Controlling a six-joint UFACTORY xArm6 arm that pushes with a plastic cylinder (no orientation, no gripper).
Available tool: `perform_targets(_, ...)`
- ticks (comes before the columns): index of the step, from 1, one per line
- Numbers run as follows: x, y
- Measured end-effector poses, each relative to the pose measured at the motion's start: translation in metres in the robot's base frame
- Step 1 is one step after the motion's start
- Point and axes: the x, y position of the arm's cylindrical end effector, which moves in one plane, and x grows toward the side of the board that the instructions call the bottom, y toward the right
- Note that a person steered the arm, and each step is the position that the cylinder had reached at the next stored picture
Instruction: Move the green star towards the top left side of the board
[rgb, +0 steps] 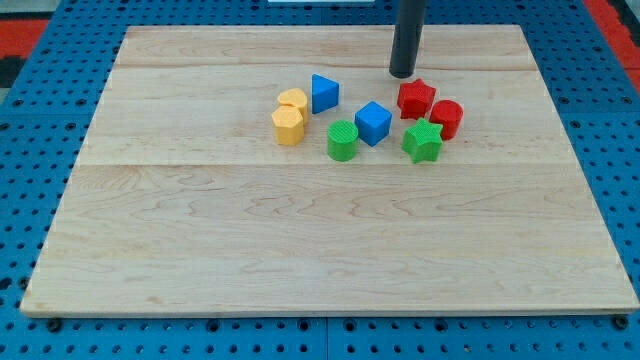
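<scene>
Over on the view's left of the cluster, two yellow blocks (290, 116) sit touching, then a blue triangle (324, 92), a green cylinder (342, 140) and a blue cube (373, 123). Next comes my tip (402, 74), a bare rod with nothing to open or shut, standing just behind the red star (415, 99). The green star (422, 141) lies below the red one, apart from the tip, with a red cylinder (446, 118) just beside it on the wooden board (300, 250).

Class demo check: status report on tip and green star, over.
My tip behind red star. Green star untouched. Blue cube, green cylinder block leftward path.
</scene>
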Motion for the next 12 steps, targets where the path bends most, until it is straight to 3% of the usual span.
perform_targets(3,0.0,-0.001)
perform_targets(5,0.026,-0.063)
perform_targets(8,0.017,-0.061)
perform_targets(10,0.082,0.029)
perform_targets(11,0.13,0.03)
perform_targets(12,0.138,0.009)
